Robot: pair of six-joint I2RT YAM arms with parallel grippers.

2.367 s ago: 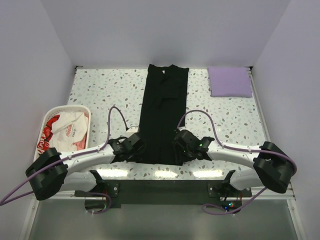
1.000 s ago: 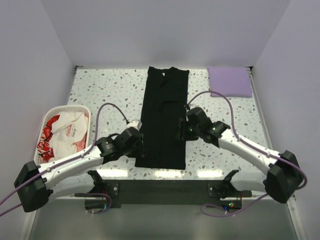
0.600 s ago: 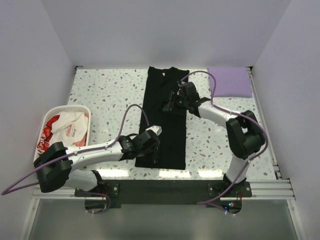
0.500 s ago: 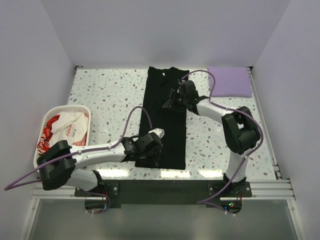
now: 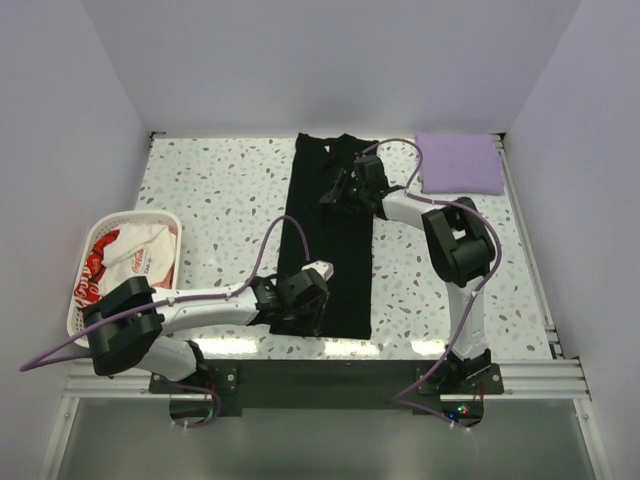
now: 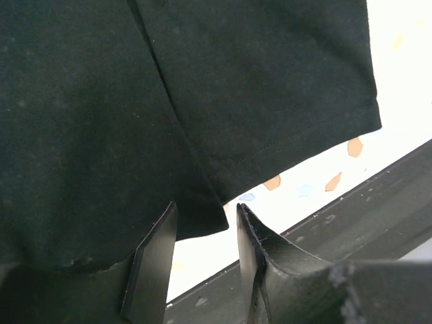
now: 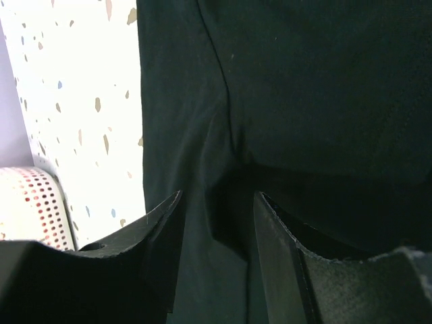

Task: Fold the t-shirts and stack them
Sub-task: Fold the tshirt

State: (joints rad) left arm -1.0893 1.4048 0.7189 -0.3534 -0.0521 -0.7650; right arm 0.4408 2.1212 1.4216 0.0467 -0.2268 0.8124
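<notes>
This is looking like a robotics lab test cell: plain pale walls (image 5: 60, 110) are closing in a speckled tabletop (image 5: 220, 190) on three sides. Two white robot arms (image 5: 200, 303) are sitting bolted to a metal rail (image 5: 540, 378) at the near edge, trailing purple cables (image 5: 283, 224).

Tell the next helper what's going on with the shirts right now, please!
Left gripper: open, at the black t-shirt's near hem.
Right gripper: open, over its far end.
Black t-shirt lies as a long strip mid-table, sides folded in.
Lavender t-shirt: folded, far right corner.
White t-shirt: crumpled in the basket.
To do: fold black end to end, stack it, then the white one.
</notes>
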